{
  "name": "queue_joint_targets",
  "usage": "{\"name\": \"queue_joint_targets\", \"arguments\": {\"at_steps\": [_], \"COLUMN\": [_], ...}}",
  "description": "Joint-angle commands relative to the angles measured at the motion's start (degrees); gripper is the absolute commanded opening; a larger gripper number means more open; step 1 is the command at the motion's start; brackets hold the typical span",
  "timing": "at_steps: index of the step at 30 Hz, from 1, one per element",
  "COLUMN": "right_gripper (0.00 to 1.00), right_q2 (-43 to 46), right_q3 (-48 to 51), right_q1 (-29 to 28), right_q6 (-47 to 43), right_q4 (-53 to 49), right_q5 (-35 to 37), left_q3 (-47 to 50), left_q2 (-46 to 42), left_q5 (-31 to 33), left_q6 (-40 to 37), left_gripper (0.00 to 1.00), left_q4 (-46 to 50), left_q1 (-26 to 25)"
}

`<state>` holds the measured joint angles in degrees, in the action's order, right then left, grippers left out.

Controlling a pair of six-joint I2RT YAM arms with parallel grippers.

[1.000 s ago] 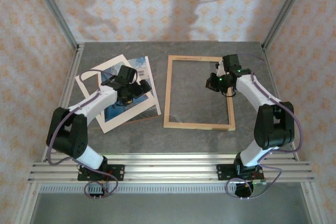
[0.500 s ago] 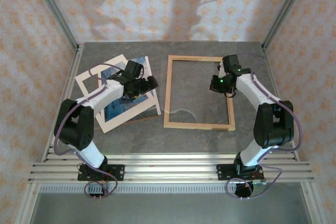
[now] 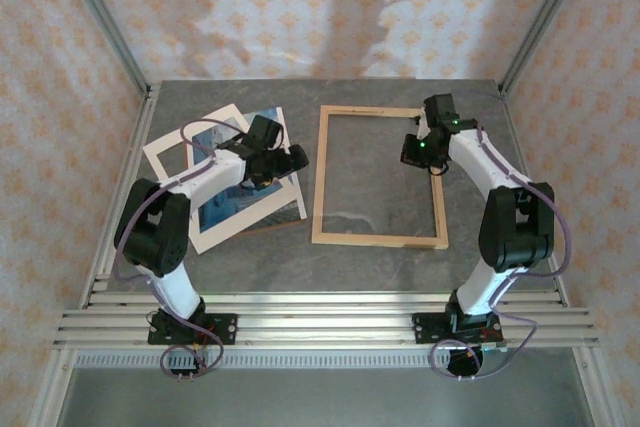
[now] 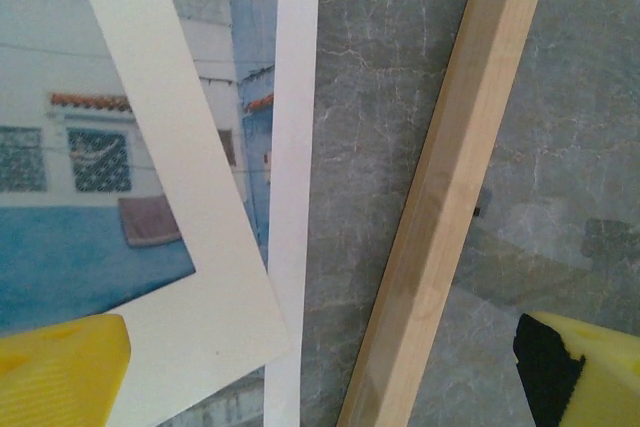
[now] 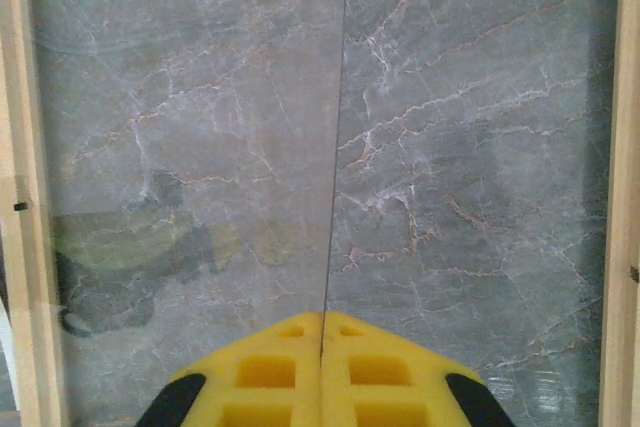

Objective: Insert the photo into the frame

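Note:
The photo, a print of a white building with a blue lower wall, lies at the left under a tilted cream mat. The light wooden frame lies flat in the middle. My left gripper hangs open over the gap between them. In the left wrist view the photo is at the left, the frame's rail at the right, and the left gripper has nothing between its fingers. My right gripper is shut on the thin edge of the clear pane, tipped up inside the frame.
A brown backing board peeks out under the photo's near edge. The grey marble table is walled by patterned panels and metal posts. An aluminium rail runs along the near edge by the arm bases.
My left gripper has swung right, from over the photo to the gap by the frame's left rail. The right gripper has shifted slightly toward the far rail, still shut on the pane.

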<state>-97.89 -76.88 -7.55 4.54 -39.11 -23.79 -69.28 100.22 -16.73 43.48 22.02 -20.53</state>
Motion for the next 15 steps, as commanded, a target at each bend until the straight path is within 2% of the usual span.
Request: {"name": "queue_joint_targets", "arguments": {"at_steps": [1, 4, 10, 15], "right_gripper": [0.00, 0.00, 0.00, 0.00], "right_q2": [-1.28, -2.54, -1.97, -2.77], "right_q3": [-3.47, -6.41, -4.23, -5.17], "right_q1": [0.34, 0.30, 0.33, 0.34], "right_q6": [-1.70, -3.13, -2.73, -3.41], "right_q4": [-4.46, -8.37, -6.92, -8.82], "right_q5": [0.42, 0.24, 0.19, 2.80], "left_q3": [-3.52, -4.90, -4.85, -3.43], "left_q2": [2.21, 3.97, 4.83, 4.48], "left_q5": [2.10, 1.09, 2.40, 2.40], "left_q6": [-0.10, 0.70, -1.17, -0.79], "left_gripper": [1.00, 1.00, 1.00, 1.00], "left_q4": [-0.73, -1.79, -3.04, -4.28], "left_q1": [-0.21, -0.21, -0.29, -0.30]}}
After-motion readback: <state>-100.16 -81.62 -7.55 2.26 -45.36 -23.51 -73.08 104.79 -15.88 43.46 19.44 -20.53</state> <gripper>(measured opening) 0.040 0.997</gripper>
